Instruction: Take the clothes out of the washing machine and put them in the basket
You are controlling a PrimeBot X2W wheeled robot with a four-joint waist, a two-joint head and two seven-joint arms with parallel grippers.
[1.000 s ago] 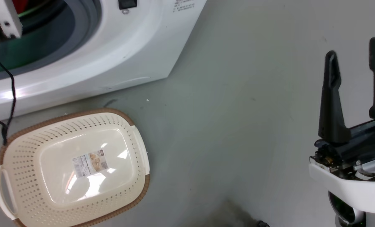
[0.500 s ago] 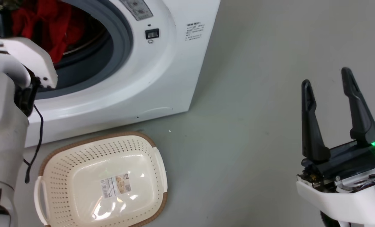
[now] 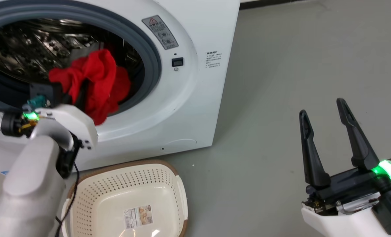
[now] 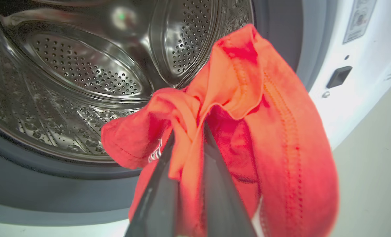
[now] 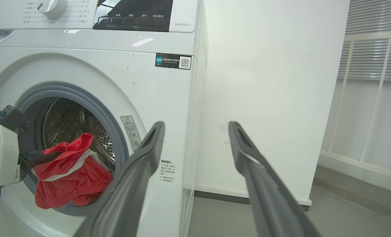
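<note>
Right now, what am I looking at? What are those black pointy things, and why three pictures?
It's a robot with two arms. Each arm ends in a pincer: two long black fingers, like tongs. One picture comes from a camera on its head, looking down; the other two come from cameras on its wrists, looking along the fingers. The left pincer is shut on red clothes, holding them at the round opening of the white washing machine. The right pincer is open and holds nothing. On the grey floor in front of the machine sits a cream basket, with no clothes in it yet.
</note>
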